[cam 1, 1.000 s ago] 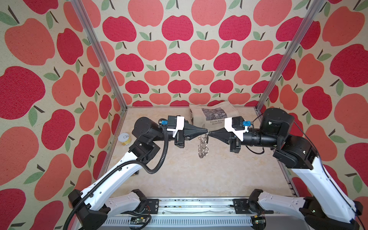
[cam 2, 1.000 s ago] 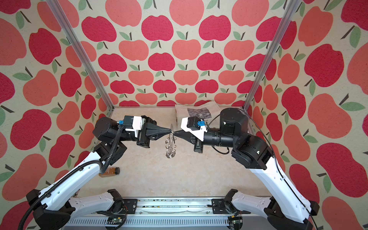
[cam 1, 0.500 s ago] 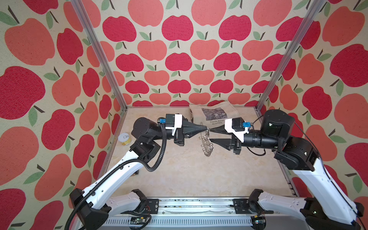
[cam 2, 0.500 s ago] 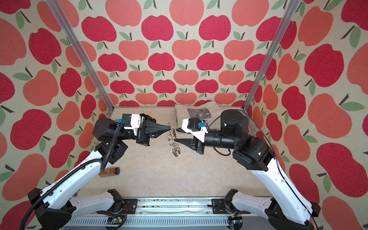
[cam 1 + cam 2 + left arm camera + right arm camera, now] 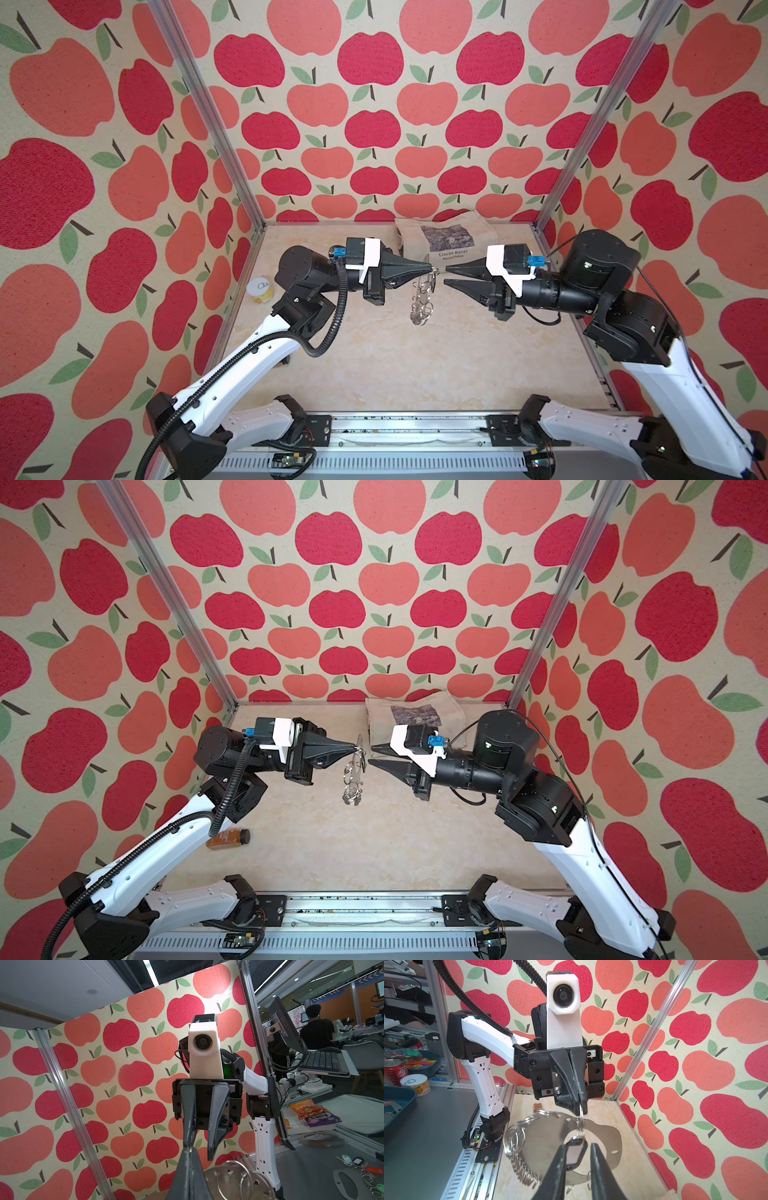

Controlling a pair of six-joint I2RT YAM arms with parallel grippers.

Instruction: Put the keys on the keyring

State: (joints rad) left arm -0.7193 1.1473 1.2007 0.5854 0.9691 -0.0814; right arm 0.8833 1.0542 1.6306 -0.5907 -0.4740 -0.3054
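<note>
Care is needed now: the left pincer (image 5: 428, 269) is clamped on one ring of the keyring (image 5: 420, 299), hanging in air above the middle of the worktop (image 5: 395, 365). The keys (image 5: 574, 1154) seem to hang from that ring already, just left of the narrowly parted tips of the right pincer (image 5: 446, 276), which should back off straight rightward without snagging. The yellow can (image 5: 259, 289) at left and the cloth bag (image 5: 449, 239) at the far side stand well clear.
</note>
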